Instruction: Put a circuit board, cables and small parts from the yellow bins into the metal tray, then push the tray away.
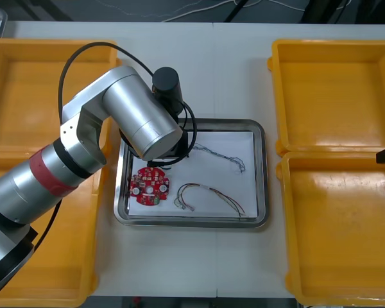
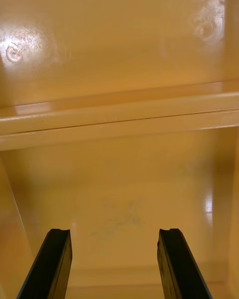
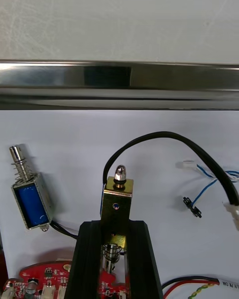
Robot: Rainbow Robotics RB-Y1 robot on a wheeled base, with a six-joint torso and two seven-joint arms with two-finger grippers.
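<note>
Left hand is over the left end of the tray, with the arm reaching across from the left bins. Its fingers are clamped on a small metal part, apart just by the part's width. The part sticks out past the fingertips, toward the tray's shiny rim. A black cable loops off it, over towards the blue-white cable. Can't tell whether the part is touching the white floor or sitting just above it.

In the left wrist view there's a second part with a blue body, lying flat on the white floor off to one side of the held one and clear of the fingers. The blue-white cable is on the other side. So the held part sits between those two.

The board lies in the tray's near left corner, right by the hand. The red-yellow cable is next to the board, towards the tray's near right.

Right hand is parked way off at the right edge of the tabletop, over the right bins. Its fingers are spread wide with nothing in them, just bare bin floor underneath.
</note>
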